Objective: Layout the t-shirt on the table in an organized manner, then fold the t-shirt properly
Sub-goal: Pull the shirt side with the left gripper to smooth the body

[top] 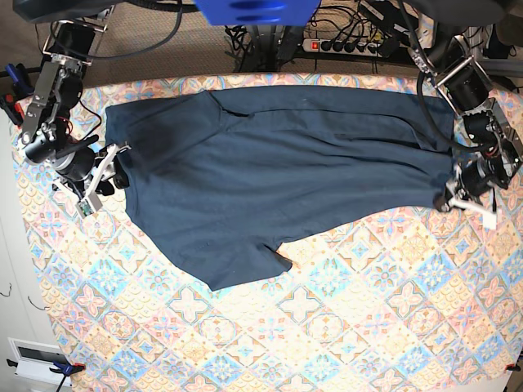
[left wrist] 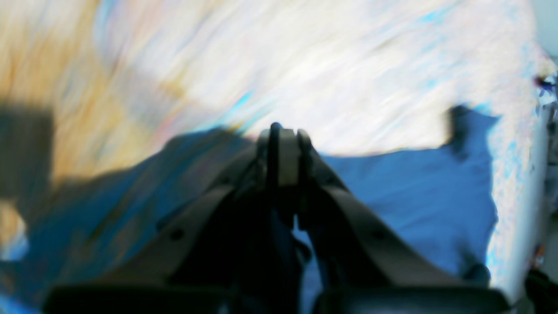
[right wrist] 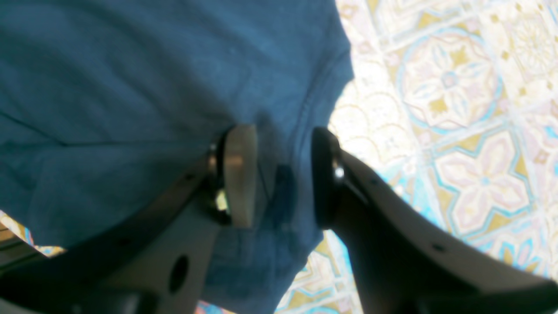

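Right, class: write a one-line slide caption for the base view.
Navy t-shirt spread across the patterned table, one robot hand at each end.

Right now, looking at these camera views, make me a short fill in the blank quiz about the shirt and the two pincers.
1. The t-shirt is dark ____ in colour.
2. The left pincer is ____ on the shirt's edge.
3. The right pincer has its jaws ____, hovering above the cloth.
4. The table wears a ____-patterned cover.

Missing words: blue; shut; apart; tile

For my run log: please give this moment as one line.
left gripper: shut on t-shirt edge | right gripper: part open, hovering above hem | table
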Controlling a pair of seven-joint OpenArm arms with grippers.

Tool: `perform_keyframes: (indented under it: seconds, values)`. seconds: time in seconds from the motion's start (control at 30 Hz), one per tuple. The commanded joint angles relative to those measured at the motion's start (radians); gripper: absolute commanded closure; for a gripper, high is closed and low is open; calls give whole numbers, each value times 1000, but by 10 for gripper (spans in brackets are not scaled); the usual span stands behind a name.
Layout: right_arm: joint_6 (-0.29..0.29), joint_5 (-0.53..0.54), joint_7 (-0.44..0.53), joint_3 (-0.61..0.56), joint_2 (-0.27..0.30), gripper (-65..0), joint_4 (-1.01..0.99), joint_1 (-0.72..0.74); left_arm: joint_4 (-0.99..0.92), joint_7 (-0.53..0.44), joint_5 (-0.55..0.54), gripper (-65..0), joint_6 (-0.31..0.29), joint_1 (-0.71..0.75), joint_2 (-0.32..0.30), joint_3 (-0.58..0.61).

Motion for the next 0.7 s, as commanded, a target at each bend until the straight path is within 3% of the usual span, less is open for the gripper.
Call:
perform_keyframes:
  seconds: [0.0,0.17,0.27,0.33,0.5,0.6,0.67]
  values:
    - [3,14,19,5,17,-207,15,14,58,-13,-21,0,-10,-41,-4,10]
    - [3,14,25,-53,17,-207,15,15,150,-76,-19,0,-9,-78,12,116]
    - [3,14,25,-74,17,-207,15,15,179,-161,38,0,-9,-78,9,188]
    - [3,10,25,-74,17,-208,13,17,179,-167,87,0,-9,-78,9,207]
    - [3,-109,23,-76,17,-210,13,83,175,-171,179,-6,-9,-50,8,199]
    - [3,-155,23,-76,17,-210,13,98,173,-226,217,-82,-1,-20,8,142]
    - [3,-160,23,-84,17,-210,13,127,158,-276,251,-164,60,-6,9,101]
